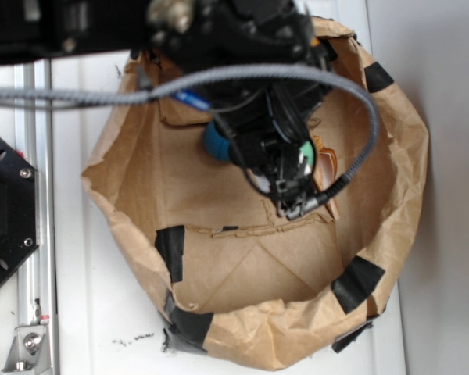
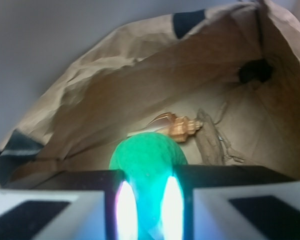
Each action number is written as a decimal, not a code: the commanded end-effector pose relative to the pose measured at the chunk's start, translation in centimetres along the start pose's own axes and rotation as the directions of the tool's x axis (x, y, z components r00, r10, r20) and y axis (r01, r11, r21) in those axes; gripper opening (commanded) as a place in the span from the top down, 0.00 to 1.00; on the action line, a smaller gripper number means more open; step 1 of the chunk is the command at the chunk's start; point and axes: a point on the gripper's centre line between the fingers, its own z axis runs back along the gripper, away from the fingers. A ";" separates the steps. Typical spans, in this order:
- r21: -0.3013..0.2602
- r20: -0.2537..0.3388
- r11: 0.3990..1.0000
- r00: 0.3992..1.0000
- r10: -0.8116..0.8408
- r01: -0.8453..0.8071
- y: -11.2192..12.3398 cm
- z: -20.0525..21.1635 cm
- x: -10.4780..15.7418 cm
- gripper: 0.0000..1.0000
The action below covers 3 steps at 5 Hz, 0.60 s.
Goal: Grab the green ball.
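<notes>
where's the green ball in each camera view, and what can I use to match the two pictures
Exterior: the green ball is only a small green sliver right of centre, mostly hidden under the black hand, inside the paper bag.
Wrist: the ball fills the bottom centre, between the hand's two fingers.
Shared landmark: the orange-brown shell just beyond the ball; also the bag's black tape patches.

Green ball [image 2: 149,156] between fingers [image 2: 50,210], inside paper bag [image 2: 140,75]; shell [image 2: 176,127] just behind ball.
</notes>
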 end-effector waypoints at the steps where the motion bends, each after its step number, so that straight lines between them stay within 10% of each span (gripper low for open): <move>1: -0.062 -0.025 0.995 0.996 -0.082 0.081 0.8 2.5 1.1 1.00; 3: -0.005 -0.079 0.988 0.985 -0.153 0.153 -0.5 2.9 0.4 1.00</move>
